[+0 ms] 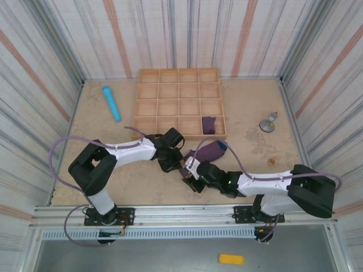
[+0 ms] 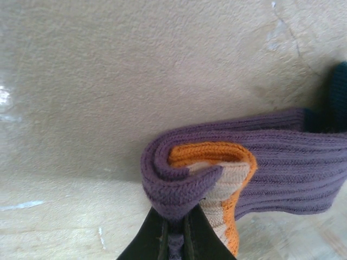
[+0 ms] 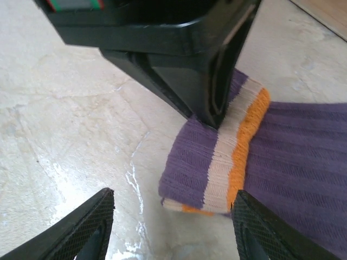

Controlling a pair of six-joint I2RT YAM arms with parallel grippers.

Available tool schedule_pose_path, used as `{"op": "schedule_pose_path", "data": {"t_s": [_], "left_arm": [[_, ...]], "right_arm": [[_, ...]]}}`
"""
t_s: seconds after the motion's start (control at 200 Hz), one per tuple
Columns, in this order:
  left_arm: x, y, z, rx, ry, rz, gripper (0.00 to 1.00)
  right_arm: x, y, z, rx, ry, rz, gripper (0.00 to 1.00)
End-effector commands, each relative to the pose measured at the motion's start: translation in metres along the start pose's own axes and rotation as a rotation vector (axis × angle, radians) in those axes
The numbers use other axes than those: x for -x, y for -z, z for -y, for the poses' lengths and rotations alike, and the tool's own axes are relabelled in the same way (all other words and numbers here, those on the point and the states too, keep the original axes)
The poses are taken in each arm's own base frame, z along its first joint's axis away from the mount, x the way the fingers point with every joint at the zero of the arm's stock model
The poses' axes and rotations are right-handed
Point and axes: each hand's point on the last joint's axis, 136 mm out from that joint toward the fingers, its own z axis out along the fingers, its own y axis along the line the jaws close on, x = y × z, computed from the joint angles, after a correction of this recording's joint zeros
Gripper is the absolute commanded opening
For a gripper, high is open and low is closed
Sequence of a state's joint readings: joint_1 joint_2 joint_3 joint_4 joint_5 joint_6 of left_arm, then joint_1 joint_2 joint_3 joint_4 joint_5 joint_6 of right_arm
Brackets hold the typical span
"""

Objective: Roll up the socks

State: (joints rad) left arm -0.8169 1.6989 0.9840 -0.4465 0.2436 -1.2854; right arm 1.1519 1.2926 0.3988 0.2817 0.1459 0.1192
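One sock mid-roll, 1st fold made; 2nd sock already in tray.
R gripper nearest, jaws spread and grasping nothing, straddling the folded cuff from 6 o'clock w/o touching it. L gripper clenched on that fold, pinching it from 9 o'clock. Sock lies flat on counter near centre, leg running off toward 2 o'clock. Judged early: one turn in, most of leg unrolled. Next calls for R to pin the fold so L can let go, re-grip & turn further w/o it springing open. Main snag: both grippers crowd the same end. Beyond, 2nd sock sits bundled in tray's near-right corner compartment at 12 o'clock. Blue cylinder at 10 o'clock and small metal piece at 2 o'clock lie well apart, not in the way.
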Motion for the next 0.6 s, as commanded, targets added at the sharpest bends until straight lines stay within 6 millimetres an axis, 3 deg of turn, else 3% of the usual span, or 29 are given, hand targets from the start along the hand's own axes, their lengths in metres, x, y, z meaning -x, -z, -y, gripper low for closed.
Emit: {"op": "schedule_pose_path", "data": {"t_s": [0.0,0.341,0.441,0.596], "left_arm": [[-0.004,0.007,-0.013,0.049,0.006,-0.026,0.00],[-0.005,0.007,-0.015,0.021,0.019,-0.052,0.00],[-0.007,0.006,-0.009,-0.023,0.010,-0.077,0.00],[-0.009,0.005,-0.012,-0.006,-0.015,-0.098,0.00]], "right_arm": [[0.017,-0.010,0.004,-0.062,0.118,0.061,0.60],[0.006,-0.038,0.006,-0.124,0.151,0.018,0.54],[0.003,-0.041,0.009,-0.145,0.142,0.003,0.47],[-0.003,-0.042,0.012,-0.151,0.103,-0.012,0.22]]}}
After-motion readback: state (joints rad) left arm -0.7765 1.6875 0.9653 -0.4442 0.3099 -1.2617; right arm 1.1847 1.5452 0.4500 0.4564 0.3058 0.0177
